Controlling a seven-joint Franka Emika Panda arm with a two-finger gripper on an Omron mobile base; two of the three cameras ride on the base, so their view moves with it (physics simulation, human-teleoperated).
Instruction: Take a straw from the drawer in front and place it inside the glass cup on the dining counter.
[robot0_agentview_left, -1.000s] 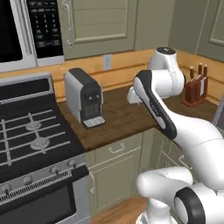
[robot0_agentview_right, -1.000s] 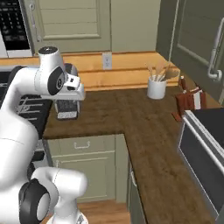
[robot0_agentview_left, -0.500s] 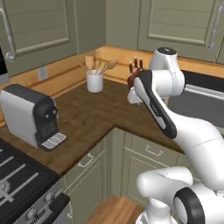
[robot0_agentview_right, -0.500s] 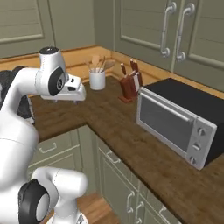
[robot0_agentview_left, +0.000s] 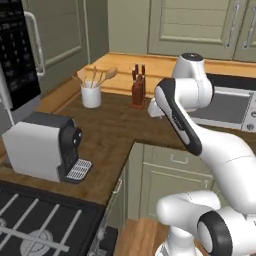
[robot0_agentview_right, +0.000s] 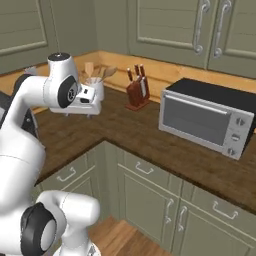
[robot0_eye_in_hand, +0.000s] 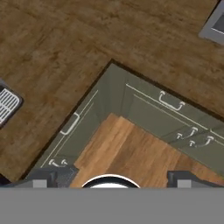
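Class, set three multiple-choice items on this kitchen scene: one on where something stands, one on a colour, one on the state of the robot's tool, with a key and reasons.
1. Where does the knife block stand?
A. On the stove
B. Between the white crock of wooden spoons and the toaster oven
C. On the floor

2. What colour are the cabinet doors?
A. Sage green
B. Red
C. Black

3. How does the tool stand?
A. Shut on a spoon
B. Shut and empty
C. Open and empty

Key:
1 B: in the right base view the block sits on the wooden counter, crock on one side, oven on the other.
2 A: all doors and drawer fronts are pale green.
3 C: in the hand view the two fingertips stand wide apart with nothing between them.
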